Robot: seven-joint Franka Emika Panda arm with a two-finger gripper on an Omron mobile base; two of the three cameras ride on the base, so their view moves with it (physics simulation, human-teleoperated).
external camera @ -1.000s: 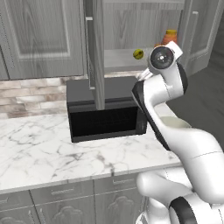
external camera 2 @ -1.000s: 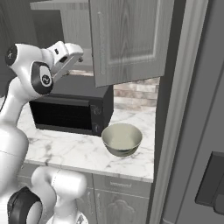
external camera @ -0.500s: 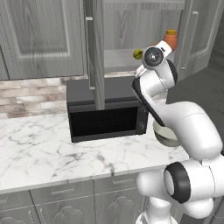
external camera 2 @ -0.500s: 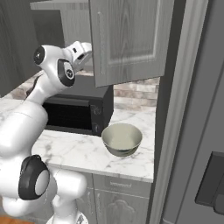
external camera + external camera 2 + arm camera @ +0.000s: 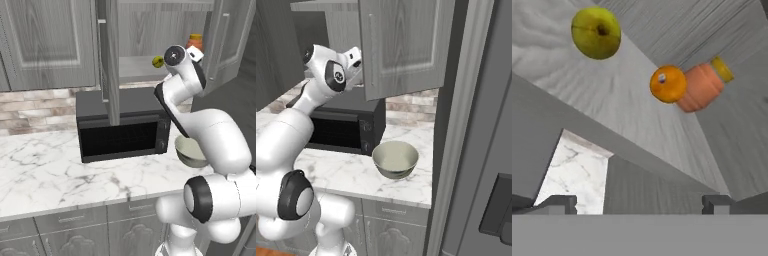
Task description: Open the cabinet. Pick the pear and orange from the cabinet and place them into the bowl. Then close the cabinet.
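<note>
The claw [image 5: 639,202], spread and holding nothing, faces the cabinet [image 5: 150,30] shelf where the pear [image 5: 596,32] and the orange [image 5: 668,84] sit apart.

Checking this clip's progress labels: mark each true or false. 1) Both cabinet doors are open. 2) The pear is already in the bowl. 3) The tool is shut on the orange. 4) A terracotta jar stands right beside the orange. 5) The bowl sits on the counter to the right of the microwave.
1) True: the cabinet has both doors swung open.
2) False: the pear lies on the cabinet shelf; the bowl holds nothing.
3) False: the tool is open and holds nothing; the orange lies on the shelf ahead.
4) True: the terracotta jar is close behind the orange.
5) True: the bowl stands on the counter beside the microwave.
</note>
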